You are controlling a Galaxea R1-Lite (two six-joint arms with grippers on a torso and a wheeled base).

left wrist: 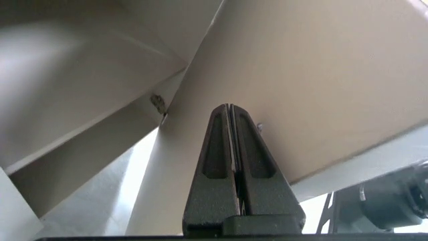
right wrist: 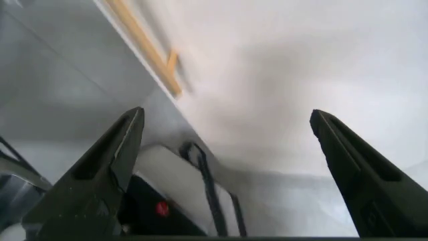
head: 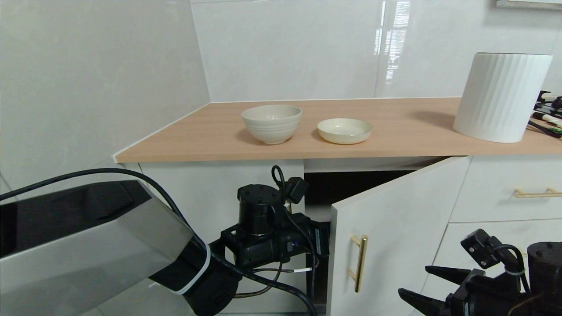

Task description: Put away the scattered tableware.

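Note:
A deep cream bowl [head: 271, 123] and a shallow cream dish [head: 344, 130] stand side by side on the wooden countertop [head: 395, 140]. Below them the cabinet door [head: 395, 237] stands partly open. My left arm's wrist [head: 263, 228] sits low at the dark opening beside the door's edge. My left gripper [left wrist: 229, 107] is shut with nothing in it and points at the door's inner face near its free edge. My right gripper [head: 415, 281] is open and empty, low in front of the drawers; its wrist view shows the right gripper [right wrist: 226, 117] facing a white cabinet front.
A tall white ribbed container [head: 502, 96] stands at the counter's right, with pens [head: 549, 118] beyond it. The door has a gold handle [head: 359, 262], and a drawer to the right has a gold handle [head: 538, 192]. Tiled walls close off the left and back.

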